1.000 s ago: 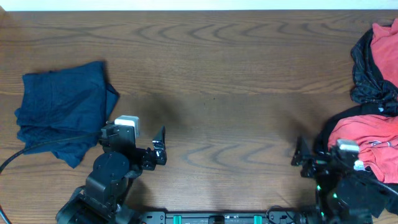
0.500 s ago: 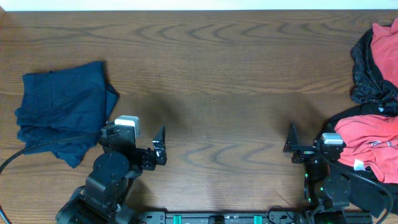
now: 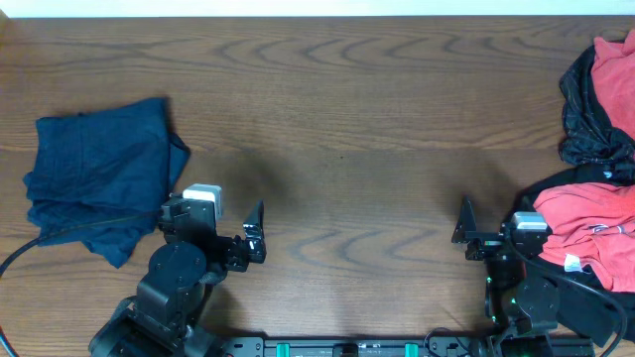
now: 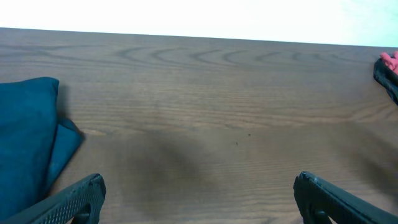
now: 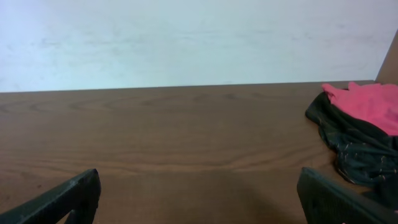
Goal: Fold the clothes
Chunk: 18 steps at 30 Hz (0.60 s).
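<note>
At the left edge, the navy piece [image 3: 99, 174] lies roughly folded. By the right edge, red shirt [image 3: 585, 220] and black garment [image 3: 580, 124] are heaped together. Left gripper [image 3: 256, 234] and right gripper [image 3: 464, 228] gape empty (both near the front edge). The risk: one grab snags both tangled pieces!

We see a plain navy garment [image 3: 99, 174] at left, a coral-red shirt [image 3: 585, 220] and black, thin-pale-lined garment [image 5: 354, 149] at right, on a brown wood-grain table [image 3: 347, 99].
</note>
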Each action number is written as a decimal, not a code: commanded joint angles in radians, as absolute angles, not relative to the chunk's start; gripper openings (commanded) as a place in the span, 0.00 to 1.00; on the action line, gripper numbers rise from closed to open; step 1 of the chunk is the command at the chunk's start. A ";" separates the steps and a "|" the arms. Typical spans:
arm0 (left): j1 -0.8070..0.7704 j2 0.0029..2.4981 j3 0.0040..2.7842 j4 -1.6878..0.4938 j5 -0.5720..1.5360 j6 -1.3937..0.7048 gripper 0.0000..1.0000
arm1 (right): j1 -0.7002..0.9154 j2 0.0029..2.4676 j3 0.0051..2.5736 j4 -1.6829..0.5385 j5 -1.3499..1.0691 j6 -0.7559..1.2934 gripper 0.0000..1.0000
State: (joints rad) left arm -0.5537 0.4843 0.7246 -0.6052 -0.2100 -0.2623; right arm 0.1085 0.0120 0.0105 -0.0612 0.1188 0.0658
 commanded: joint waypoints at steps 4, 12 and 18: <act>-0.558 0.484 0.720 -0.605 -0.222 -0.267 0.98 | 0.098 0.060 0.006 -0.059 0.101 0.051 0.99; -0.558 0.484 0.720 -0.605 -0.222 -0.267 0.98 | 0.098 0.039 0.008 -0.070 0.078 0.047 0.99; -0.558 0.484 0.720 -0.605 -0.222 -0.268 0.98 | 0.098 0.039 0.008 -0.071 0.078 0.047 0.99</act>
State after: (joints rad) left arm -0.5537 0.4843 0.7246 -0.6052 -0.2100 -0.2623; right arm 0.1085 0.0437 0.0097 -0.0669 0.0845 0.0624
